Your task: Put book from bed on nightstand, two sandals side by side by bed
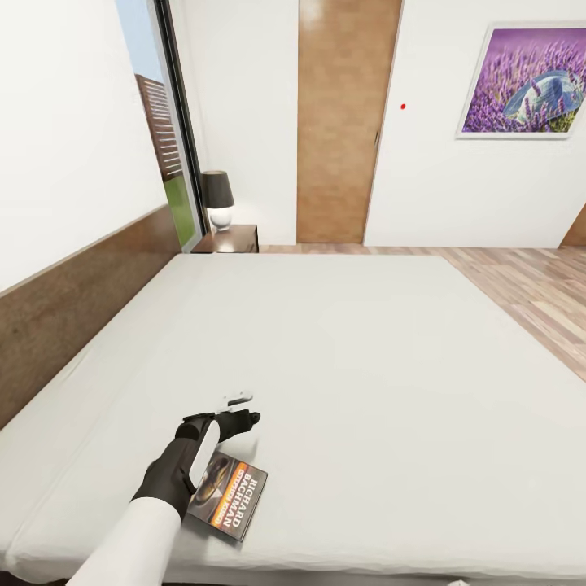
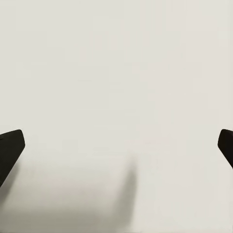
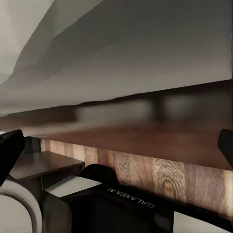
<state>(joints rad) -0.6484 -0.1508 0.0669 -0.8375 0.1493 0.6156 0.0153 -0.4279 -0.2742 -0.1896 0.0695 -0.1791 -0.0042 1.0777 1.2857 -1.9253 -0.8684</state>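
In the head view, the book (image 1: 229,494) lay flat on the white mattress of the bed (image 1: 382,366), in the lower left of the frame, close to the near edge. Its cover was dark with an orange band, and the white letters read "RICHARD BACHMAN"; the smaller words on the band were too blurred to read. The left gripper (image 1: 242,411) was just above the book in the frame, beyond its far edge and not holding it. In the left wrist view the two dark fingertips (image 2: 10,145) stood wide apart at the frame's sides, with only plain mattress between them, so the tool was released.

In the right wrist view the right gripper (image 3: 116,145) was also spread wide, holding nothing, in front of the brown wooden bed frame (image 3: 160,170); below, a black part carried the word "GALAXEA".

A nightstand (image 1: 232,239) with a dark-shaded lamp (image 1: 218,198) stood in the upper left, beside the window (image 1: 167,122).
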